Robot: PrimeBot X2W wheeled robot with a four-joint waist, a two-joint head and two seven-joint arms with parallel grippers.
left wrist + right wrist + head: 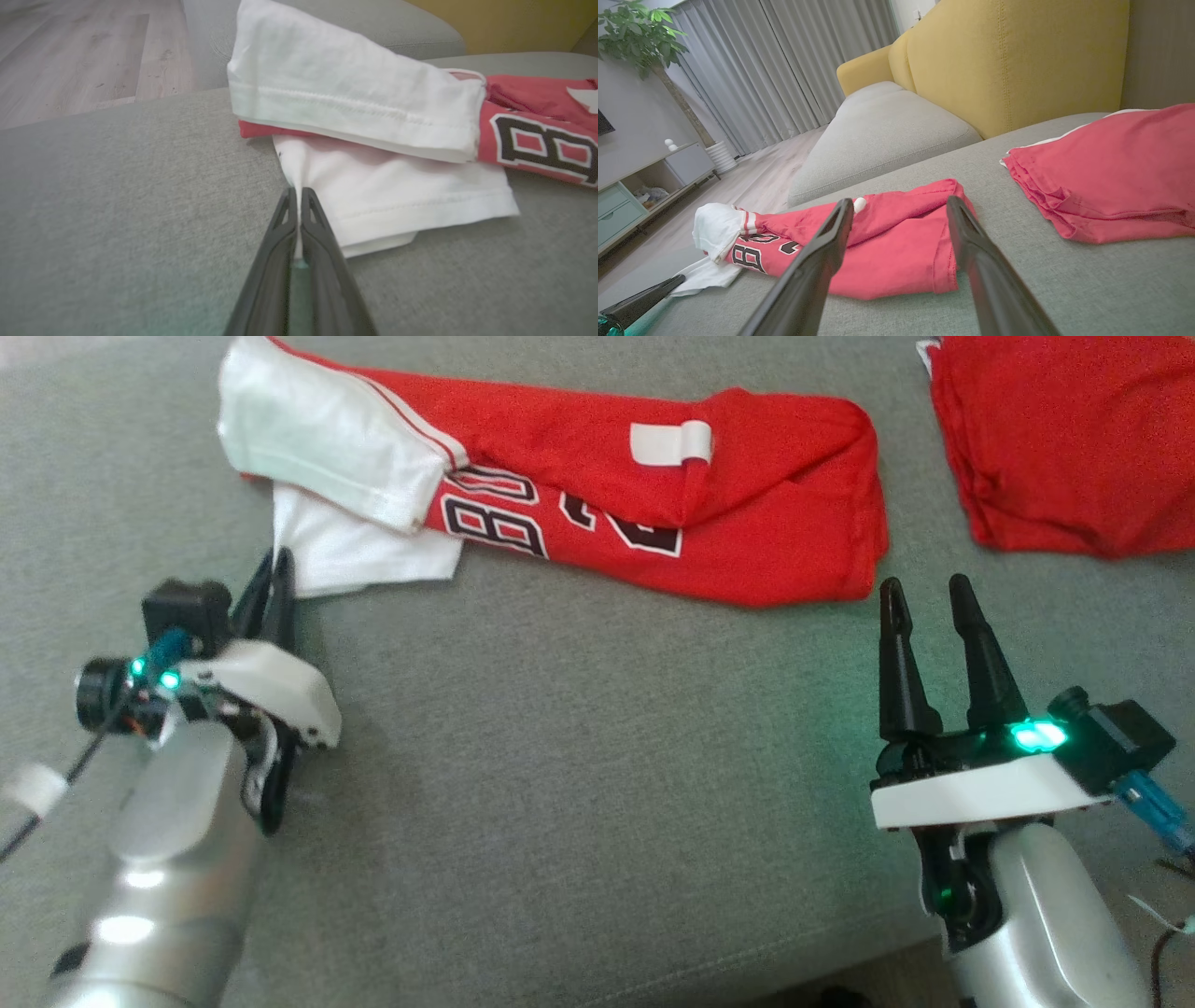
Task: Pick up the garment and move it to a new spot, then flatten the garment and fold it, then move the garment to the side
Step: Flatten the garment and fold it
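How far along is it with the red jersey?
Done: little; the jersey lies bunched on the sofa. In hand: the left tool is pinched shut on its white sleeve; the right tool is open, holding nothing. Left: flattening, folding, moving aside.

Home living room: grey sofa seat (878, 130) sitting against yellow backrest (1008, 65); long grey curtains (784, 60) hanging; potted plant (640, 37) standing beside low cabinet (686, 163); wood floor (70, 56) running alongside.

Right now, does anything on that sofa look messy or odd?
The red jersey lies bunched in a rumpled strip on the grey cushion, its upper sleeve flopped over the lower sleeve, white tag curling up.
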